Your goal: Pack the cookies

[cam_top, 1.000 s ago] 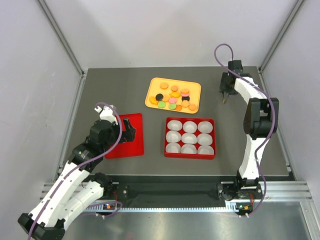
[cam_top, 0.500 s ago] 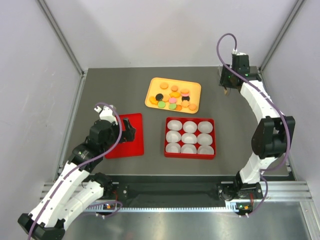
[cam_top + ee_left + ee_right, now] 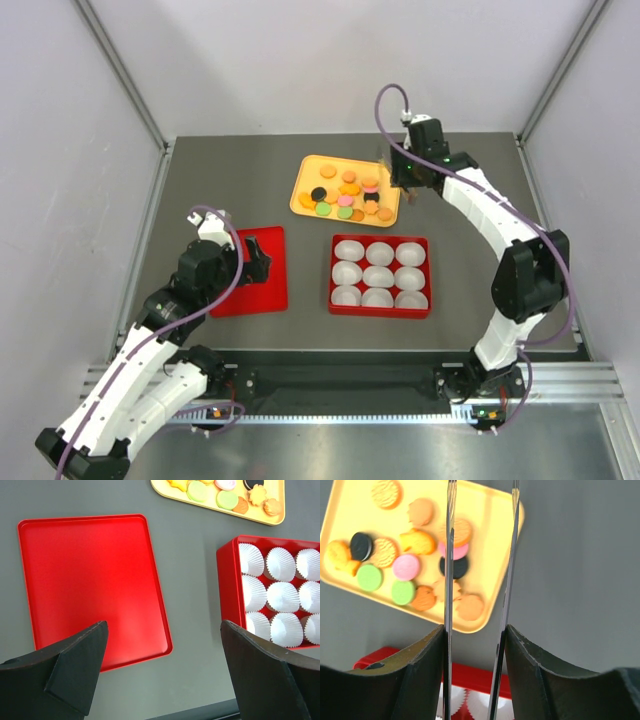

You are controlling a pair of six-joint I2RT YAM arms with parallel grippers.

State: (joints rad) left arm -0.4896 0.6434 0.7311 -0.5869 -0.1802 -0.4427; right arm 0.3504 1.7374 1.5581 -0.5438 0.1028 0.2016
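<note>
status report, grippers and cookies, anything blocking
Left gripper open over red lid. Right gripper part open, holding metal tongs, above yellow tray edge. All cookies on tray, none packed. Nothing blocking.

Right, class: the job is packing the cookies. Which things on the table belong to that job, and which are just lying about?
Belong to the job: cookies; yellow tray holding them; red box; its nine white paper cups.
Lying about: flat red tray, apart from the rest; its use is unclear.
</note>
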